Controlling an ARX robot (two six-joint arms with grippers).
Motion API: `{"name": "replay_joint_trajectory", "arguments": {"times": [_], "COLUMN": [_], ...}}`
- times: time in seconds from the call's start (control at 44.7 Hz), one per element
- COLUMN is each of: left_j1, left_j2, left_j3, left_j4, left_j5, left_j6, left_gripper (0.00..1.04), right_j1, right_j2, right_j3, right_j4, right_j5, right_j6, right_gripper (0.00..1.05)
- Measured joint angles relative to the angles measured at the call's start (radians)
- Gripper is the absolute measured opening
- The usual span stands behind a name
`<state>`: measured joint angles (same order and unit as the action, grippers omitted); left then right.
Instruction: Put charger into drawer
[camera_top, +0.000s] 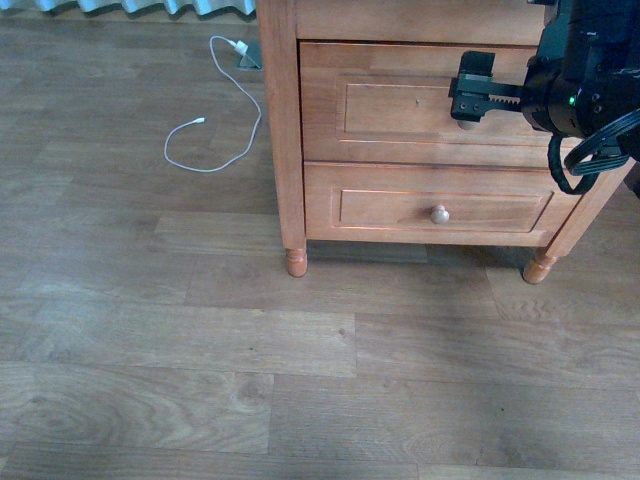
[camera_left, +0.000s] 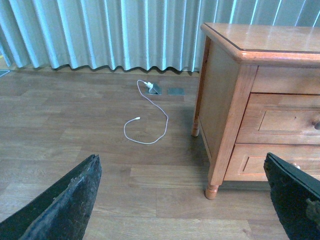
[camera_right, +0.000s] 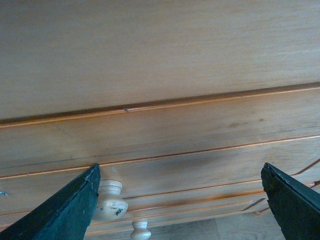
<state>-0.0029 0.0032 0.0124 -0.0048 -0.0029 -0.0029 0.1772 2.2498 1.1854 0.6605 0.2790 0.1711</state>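
The charger is on the floor left of the cabinet. The taller drawer (camera_top: 400, 105) is the upper of two in a honey-coloured wooden cabinet, and it is shut. My right gripper (camera_top: 470, 90) is open right in front of this drawer and covers its knob in the front view. In the right wrist view the gripper (camera_right: 180, 167) faces the drawer front (camera_right: 190, 125), with the pale knob (camera_right: 107, 200) beside one finger (camera_right: 65, 210). My left gripper (camera_left: 181, 160) is open and empty above the floor. The drawer also shows in the left wrist view (camera_left: 285, 120).
The shorter lower drawer (camera_top: 440, 210) with a small knob (camera_top: 439, 213) is shut. The charger's thin white cable (camera_top: 225, 110) with a white plug lies looped on the wooden floor left of the cabinet, by a floor socket (camera_left: 155, 89). Curtains (camera_left: 100, 35) hang behind. The cabinet legs (camera_top: 295, 262) stand on the floor.
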Motion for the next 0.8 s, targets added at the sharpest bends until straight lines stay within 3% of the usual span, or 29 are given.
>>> {"name": "replay_joint_trajectory", "arguments": {"times": [0.335, 0.805], "left_j1": [0.0, 0.0], "left_j2": [0.0, 0.0], "left_j3": [0.0, 0.0], "left_j4": [0.0, 0.0], "left_j5": [0.0, 0.0], "left_j6": [0.0, 0.0], "left_gripper": [0.99, 0.99], "right_j1": [-0.012, 0.018], "right_j2": [-0.065, -0.638], "right_j3": [-0.061, -0.467], "right_j4": [0.003, -0.092], "right_j5": [-0.047, -0.147], "right_j6": [0.014, -0.014], "right_gripper": [0.96, 0.96]}}
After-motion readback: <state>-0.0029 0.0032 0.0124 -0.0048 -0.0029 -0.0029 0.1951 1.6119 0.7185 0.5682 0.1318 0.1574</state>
